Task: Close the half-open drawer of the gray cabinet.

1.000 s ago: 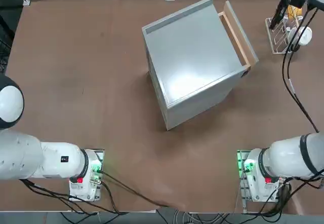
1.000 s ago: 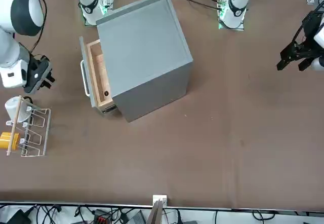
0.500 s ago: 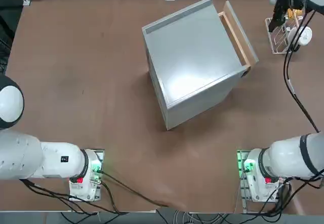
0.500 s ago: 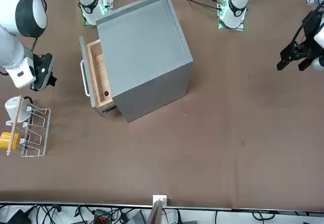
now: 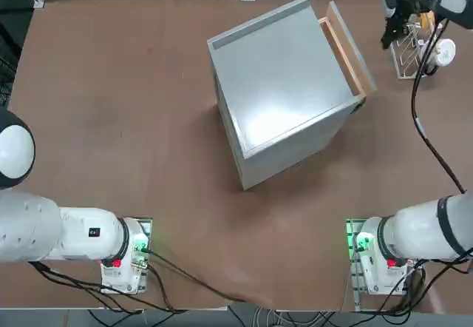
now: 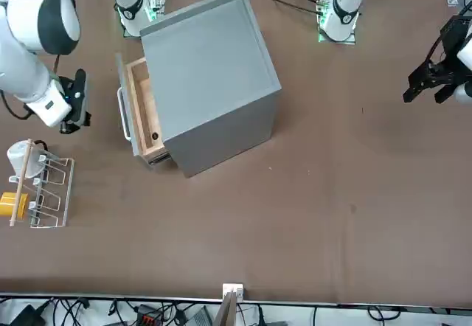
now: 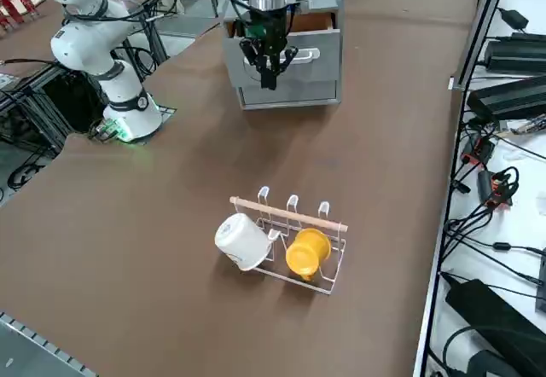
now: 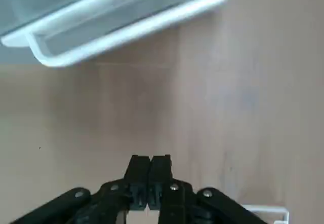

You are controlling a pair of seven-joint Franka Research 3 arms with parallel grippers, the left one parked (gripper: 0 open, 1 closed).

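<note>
Your right gripper [image 6: 76, 103] hangs over the table with jaws clenched on nothing, just off the drawer [image 6: 139, 112], which juts half-open from the gray cabinet [image 6: 210, 75]; the wire rack [image 7: 294, 245] holds two cups

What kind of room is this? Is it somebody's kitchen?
Probably not a kitchen: it looks like a robot lab. Robot arms are bolted to a big brown table, cables and electronics lie along its edges, and only a gray cabinet and a small wire rack of cups stand on it.

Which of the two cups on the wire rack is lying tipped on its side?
The white cup: it lies tipped at the rack's end; the yellow cup sits inside the rack's wires.
</note>
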